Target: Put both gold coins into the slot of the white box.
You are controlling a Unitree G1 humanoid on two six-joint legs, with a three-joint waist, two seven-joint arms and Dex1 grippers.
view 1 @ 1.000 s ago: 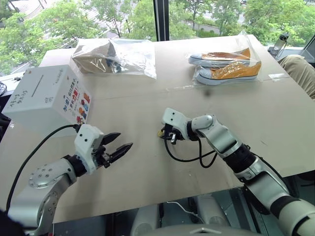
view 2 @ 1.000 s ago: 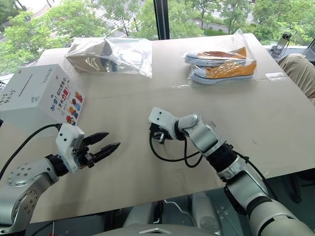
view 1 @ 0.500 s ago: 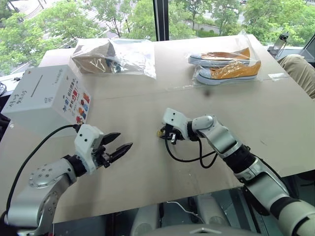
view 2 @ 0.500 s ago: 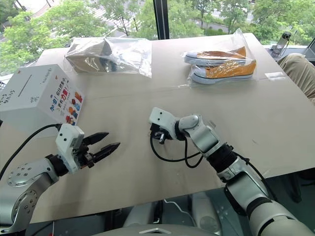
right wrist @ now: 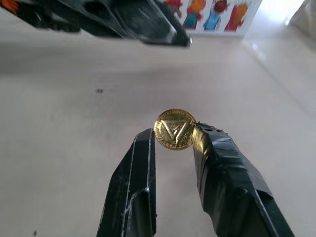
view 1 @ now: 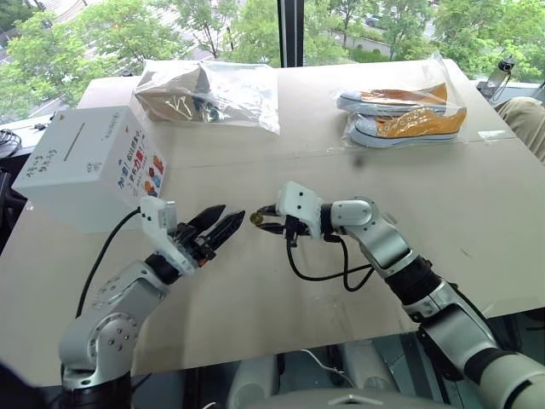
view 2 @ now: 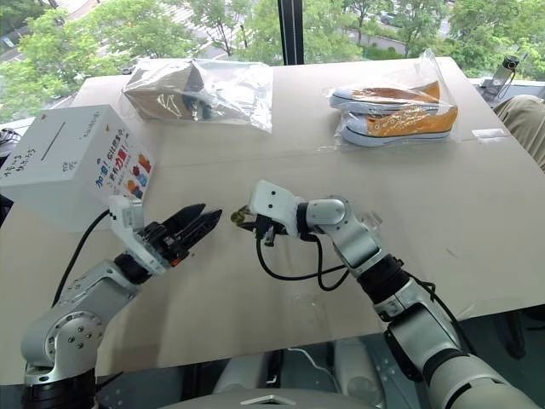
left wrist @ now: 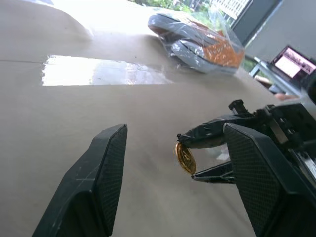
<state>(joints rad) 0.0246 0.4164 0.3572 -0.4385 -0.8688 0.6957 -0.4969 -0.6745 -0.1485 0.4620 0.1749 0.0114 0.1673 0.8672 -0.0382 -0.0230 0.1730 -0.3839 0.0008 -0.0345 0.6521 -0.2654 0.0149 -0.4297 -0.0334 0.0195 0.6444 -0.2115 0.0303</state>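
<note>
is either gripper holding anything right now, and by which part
The right gripper pinches a small shiny gold coin by its lower rim between its two fingertips. The left gripper is open and holds nothing.

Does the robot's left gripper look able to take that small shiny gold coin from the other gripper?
Probably yes. The left gripper is open and points at the small shiny gold coin, which the right gripper holds up above the table, with nothing between them.
</note>
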